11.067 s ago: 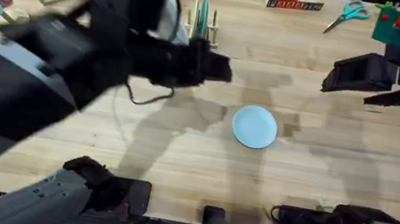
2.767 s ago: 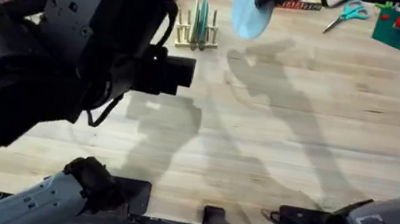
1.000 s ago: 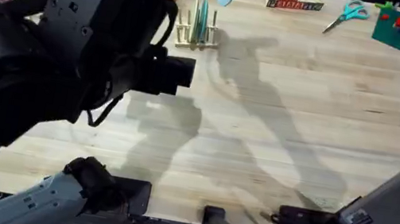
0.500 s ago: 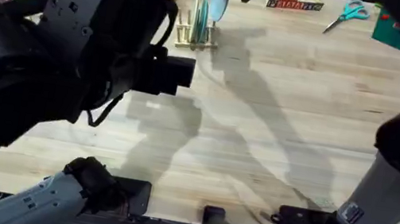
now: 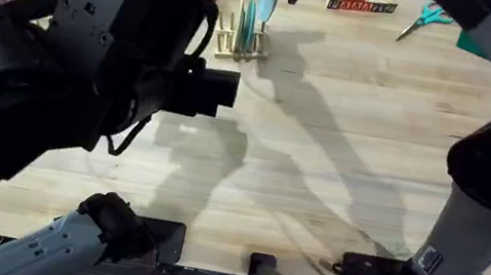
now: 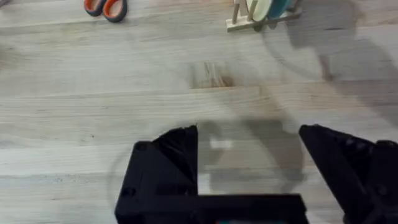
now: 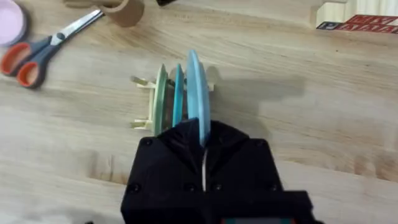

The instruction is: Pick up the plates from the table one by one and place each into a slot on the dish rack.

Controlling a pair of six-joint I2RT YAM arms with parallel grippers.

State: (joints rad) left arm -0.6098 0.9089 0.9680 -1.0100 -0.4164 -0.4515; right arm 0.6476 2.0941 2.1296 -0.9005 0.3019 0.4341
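Note:
My right gripper is shut on the pale blue plate, holding it on edge over the dish rack. The plate stands right beside a teal plate that sits upright between the pegs. I cannot tell whether its lower edge rests in a slot. From overhead, the right arm reaches across to the table's far side, with the pale blue plate at the dish rack. My left gripper hovers open over bare table, nearer than the rack, with nothing in it. It shows large in the overhead view.
Orange-handled scissors, a pink dish and a wooden cup lie near the rack. Lettered wooden blocks and teal scissors sit along the far edge. The left arm looms large over the table's left half.
The right gripper picked up the pale blue plate from the middle of the table and brought it over the rack beside the teal plate. The left arm has moved and opened its gripper.

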